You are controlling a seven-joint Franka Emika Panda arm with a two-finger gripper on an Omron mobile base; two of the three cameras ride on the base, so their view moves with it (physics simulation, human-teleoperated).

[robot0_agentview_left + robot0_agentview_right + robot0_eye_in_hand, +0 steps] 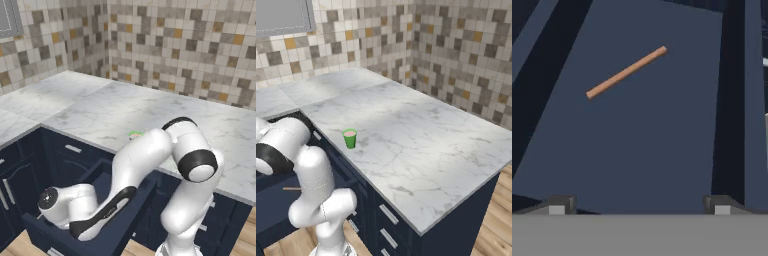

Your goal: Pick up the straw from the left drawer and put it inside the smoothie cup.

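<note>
Orange-brown straw (pixel 626 73) lies free on the left drawer (pixel 662 145) floor at 12 o'clock from the spread, empty jaws (pixel 637 205); these should descend centred across its shaft.

straw (pixel 626 72): flat in left drawer (pixel 662 150) | smoothie cup (pixel 349 138): upright

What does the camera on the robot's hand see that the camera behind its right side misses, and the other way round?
The hand view looks straight down into the left drawer: the whole straw lies flat on its floor, and the two finger tips of the gripper stand wide apart, well short of it.

The right base view gives the room instead: the marble counter, the tiled wall, and the smoothie cup standing upright on the counter.

Both share the straw, though from the right base only one short end pokes out beside the arm.
</note>
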